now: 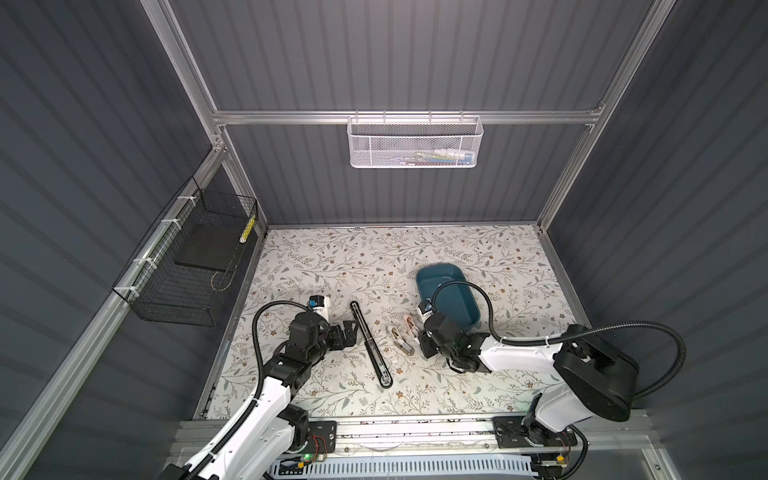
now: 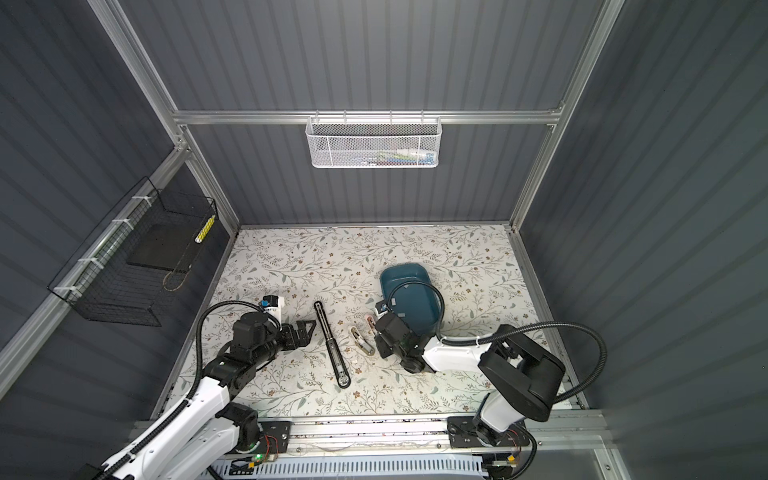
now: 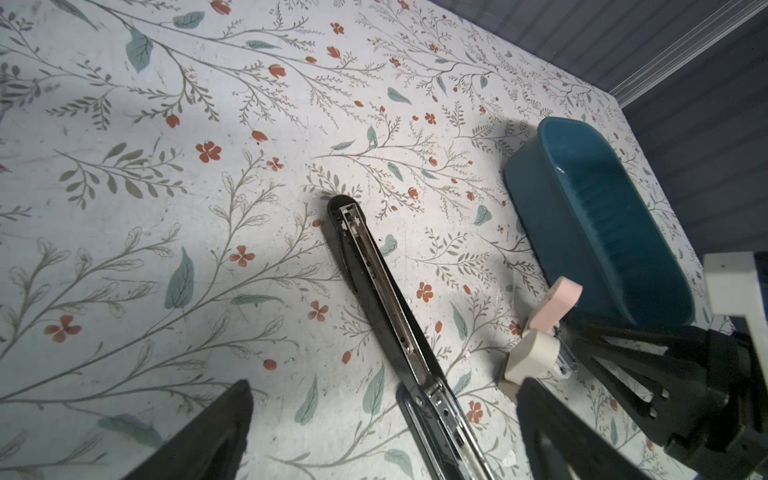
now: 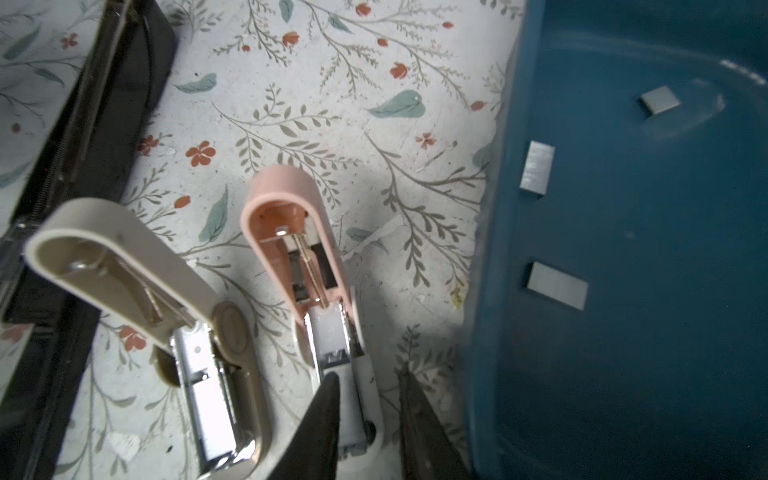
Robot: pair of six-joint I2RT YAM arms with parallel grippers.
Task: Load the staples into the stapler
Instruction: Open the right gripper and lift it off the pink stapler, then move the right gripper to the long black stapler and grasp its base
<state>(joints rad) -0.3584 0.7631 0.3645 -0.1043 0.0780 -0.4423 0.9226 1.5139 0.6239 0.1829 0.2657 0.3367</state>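
While three strips of staples (image 4: 557, 285) lie apart in one blue tray (image 4: 665, 374) nearer the right edge of the bench (image 1: 332, 257), three staplers lie opened beside it: black stapler (image 1: 371, 345), beige stapler (image 4: 124, 266), pink stapler (image 4: 291, 216). The left gripper (image 1: 351, 330) stands wide and grasps nothing. The right gripper (image 4: 365, 374) is at the pink stapler, jaws a little apart; whether it grips, I cannot tell.

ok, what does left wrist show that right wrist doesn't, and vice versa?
Left wrist only: the black stapler's far tip, and the left gripper, open. Right wrist only: three staple strips lying in the teal tray, plus the open insides of the pink stapler and the cream stapler. Both: those three staplers, the tray and the right gripper.
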